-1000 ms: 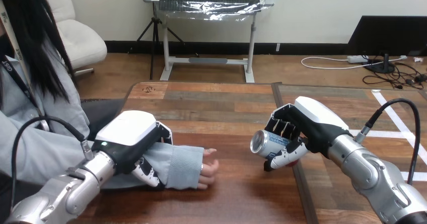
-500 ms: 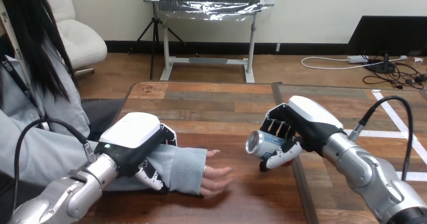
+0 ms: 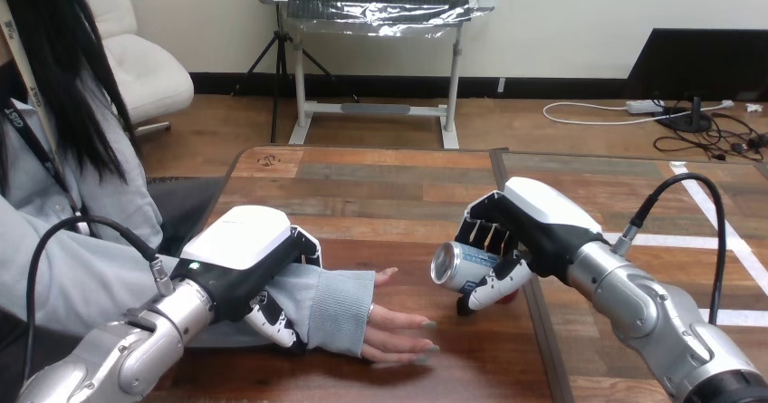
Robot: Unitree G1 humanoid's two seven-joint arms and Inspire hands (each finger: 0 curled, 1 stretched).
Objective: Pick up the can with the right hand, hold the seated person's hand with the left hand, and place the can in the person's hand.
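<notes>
Silver with a blue band, the can (image 3: 456, 265) lies sideways in the right hand (image 3: 530, 226), whose fingers and thumb wrap round it, just above the worktop (image 3: 380, 195) and near the person's hand (image 3: 396, 331), which rests flat with fingers outstretched. The left hand (image 3: 240, 258) is clasped round the person's sleeved wrist. The can should probably travel low across to those fingers and be let go only once they close. The palm faces down, and the left hand's fingertips are tucked under the sleeve.
</notes>
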